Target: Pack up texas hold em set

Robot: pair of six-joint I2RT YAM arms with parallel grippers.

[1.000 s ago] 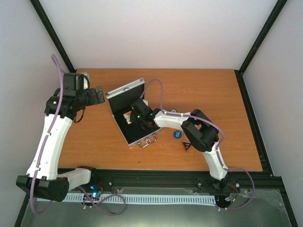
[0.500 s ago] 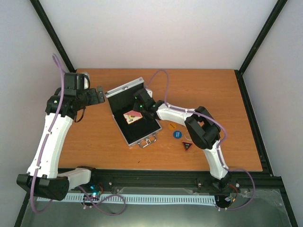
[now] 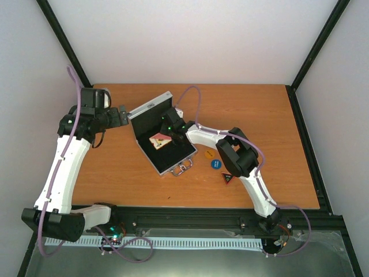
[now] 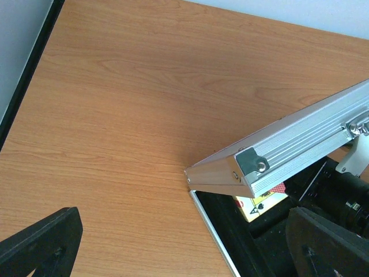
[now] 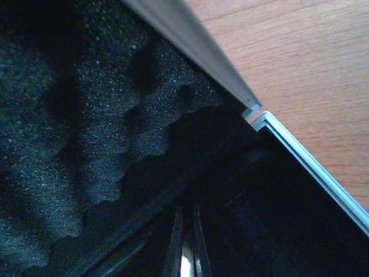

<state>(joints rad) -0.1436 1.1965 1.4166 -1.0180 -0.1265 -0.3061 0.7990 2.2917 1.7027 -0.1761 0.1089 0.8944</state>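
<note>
The left pincer [image 3: 120, 116] is released, its fingers [image 4: 40, 245] wide apart and cut off by the picture edge. The silver case [image 4: 288, 153] stands just ahead of it, and the half-raised lid hides most of the red card deck [image 4: 262, 202]. The right pincer [image 3: 172, 128] is inside the case against the black lining [image 5: 86, 115]. There its fingertips are dark on dark, but I can tell that it is clenched.
</note>
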